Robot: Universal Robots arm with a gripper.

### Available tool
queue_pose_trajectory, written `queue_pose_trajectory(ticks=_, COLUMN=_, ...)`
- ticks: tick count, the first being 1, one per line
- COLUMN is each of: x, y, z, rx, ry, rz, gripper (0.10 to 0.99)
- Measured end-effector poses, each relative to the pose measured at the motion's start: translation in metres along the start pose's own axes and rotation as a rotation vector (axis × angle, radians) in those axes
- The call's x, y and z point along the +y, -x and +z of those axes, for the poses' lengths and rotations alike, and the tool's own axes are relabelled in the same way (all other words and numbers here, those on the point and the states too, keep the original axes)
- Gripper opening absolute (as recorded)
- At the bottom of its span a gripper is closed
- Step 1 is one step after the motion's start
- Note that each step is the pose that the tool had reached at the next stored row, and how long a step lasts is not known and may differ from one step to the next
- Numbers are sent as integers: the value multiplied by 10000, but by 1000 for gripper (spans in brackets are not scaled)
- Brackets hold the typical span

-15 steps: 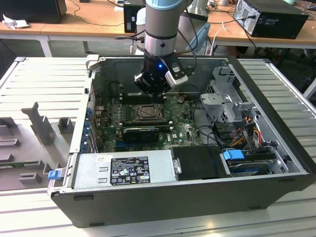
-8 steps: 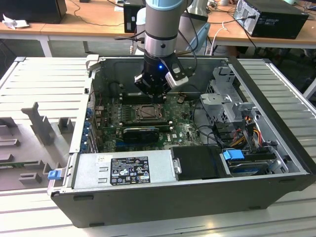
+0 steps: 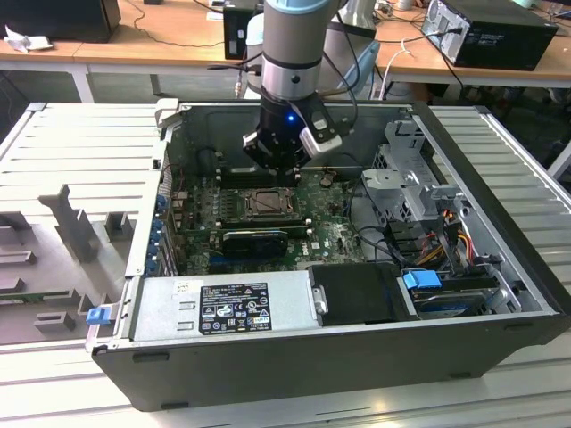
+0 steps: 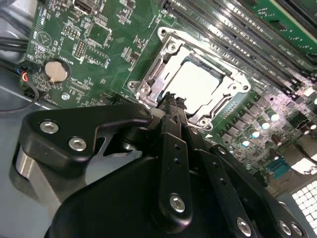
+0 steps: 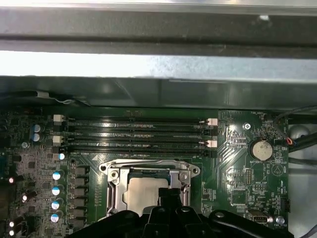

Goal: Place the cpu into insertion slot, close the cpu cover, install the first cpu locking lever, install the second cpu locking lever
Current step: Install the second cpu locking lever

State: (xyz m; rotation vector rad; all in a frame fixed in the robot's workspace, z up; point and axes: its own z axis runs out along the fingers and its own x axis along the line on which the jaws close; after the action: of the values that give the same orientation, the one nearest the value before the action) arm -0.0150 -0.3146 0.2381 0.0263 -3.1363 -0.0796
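The cpu (image 4: 198,84) lies flat in the insertion slot (image 3: 266,203) of the green motherboard, its silvery top showing bright in both wrist views (image 5: 142,191). The cpu cover (image 4: 166,42) lies down around it as a metal frame (image 5: 148,167), with the chip showing through its square cut-out. I cannot tell the locking levers apart from the frame. My gripper (image 3: 284,174) hangs just above the far right part of the socket. Its black fingertips (image 4: 171,104) are pressed together and shut, with nothing between them.
Long black memory slots (image 5: 138,134) run beside the socket, and a coin battery (image 5: 261,149) sits on the board. Inside the open case stand a power supply (image 3: 227,308), a drive cage (image 3: 410,183) and loose cables (image 3: 437,245). The case walls (image 3: 294,111) close in all round.
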Motion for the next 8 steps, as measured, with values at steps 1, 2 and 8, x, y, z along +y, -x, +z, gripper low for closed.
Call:
queue_pose_trajectory(ticks=1, x=-22, y=-1, z=-1, rx=1, ry=0, rz=1, gripper=106)
queue_pose_trajectory(ticks=2, x=-44, y=-1, z=-2, rx=0, ry=0, rz=1, gripper=106)
queue_pose_trajectory(ticks=8, x=-243, y=-2, z=-11, rx=2, ry=0, rz=1, gripper=106)
